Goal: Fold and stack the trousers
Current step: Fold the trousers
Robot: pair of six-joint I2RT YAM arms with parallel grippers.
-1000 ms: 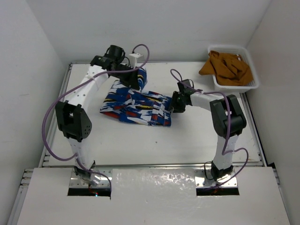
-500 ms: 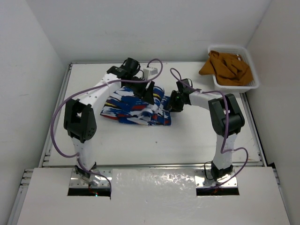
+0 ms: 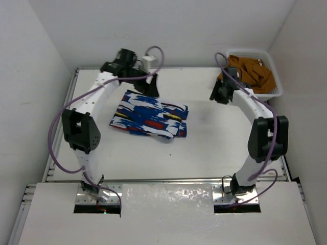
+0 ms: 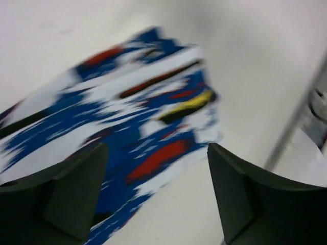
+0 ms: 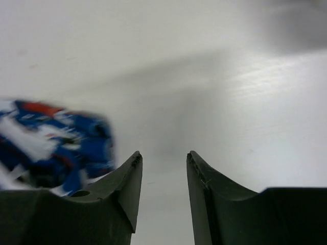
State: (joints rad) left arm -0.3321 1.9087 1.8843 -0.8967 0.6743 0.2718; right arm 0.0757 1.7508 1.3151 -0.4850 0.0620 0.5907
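Observation:
The trousers (image 3: 149, 115), royal blue with white, red, yellow and black patches, lie folded into a compact rectangle left of the table's middle. My left gripper (image 3: 152, 87) hovers just beyond their far edge. In the left wrist view its jaws stand wide open (image 4: 157, 148) over the trousers (image 4: 117, 122), holding nothing. My right gripper (image 3: 215, 95) is well to the right of the trousers, near the basket. It is open (image 5: 163, 154) above bare table, with the trousers (image 5: 51, 143) blurred at the left of its view.
A white basket (image 3: 274, 76) at the back right corner holds a crumpled orange-brown cloth (image 3: 248, 74). Purple cables loop from both arms. White walls close in the table at the back and the sides.
The left gripper carried the far flap of the trousers over the pile, let go and drew back to the far edge. The right gripper pulled away from the trousers toward the basket.

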